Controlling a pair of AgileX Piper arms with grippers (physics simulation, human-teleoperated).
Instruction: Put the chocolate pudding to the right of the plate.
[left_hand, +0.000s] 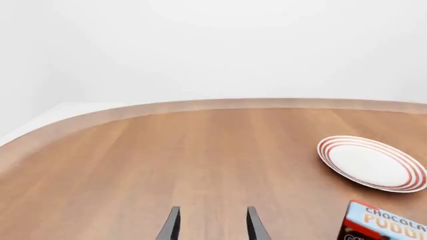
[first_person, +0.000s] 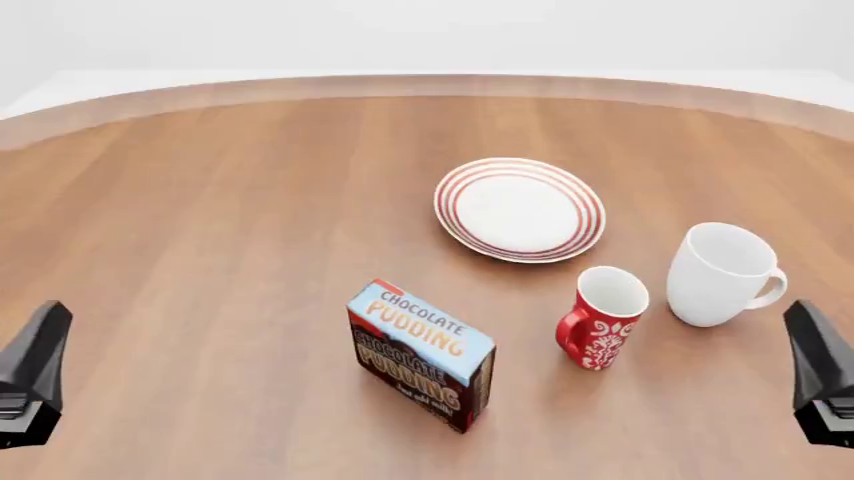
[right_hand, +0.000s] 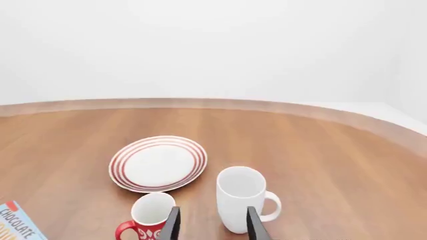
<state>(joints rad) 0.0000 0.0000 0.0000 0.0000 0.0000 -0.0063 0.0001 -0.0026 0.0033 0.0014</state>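
The chocolate pudding (first_person: 422, 354) box stands on the wooden table near the front middle, light-blue top up; its corner also shows in the left wrist view (left_hand: 385, 224) and the right wrist view (right_hand: 19, 223). The plate (first_person: 519, 209), white with red rings, lies behind and to the right of the box, and shows in both wrist views (left_hand: 371, 162) (right_hand: 158, 163). My left gripper (left_hand: 210, 223) is open and empty, low at the front left (first_person: 30, 376), well away from the box. My right gripper (right_hand: 210, 223) is open and empty at the front right (first_person: 821, 372).
A red patterned mug (first_person: 603, 318) stands right of the box, in front of the plate. A larger white mug (first_person: 721, 273) stands further right, near the right gripper. The table's curved far edge (first_person: 427, 86) runs across the back.
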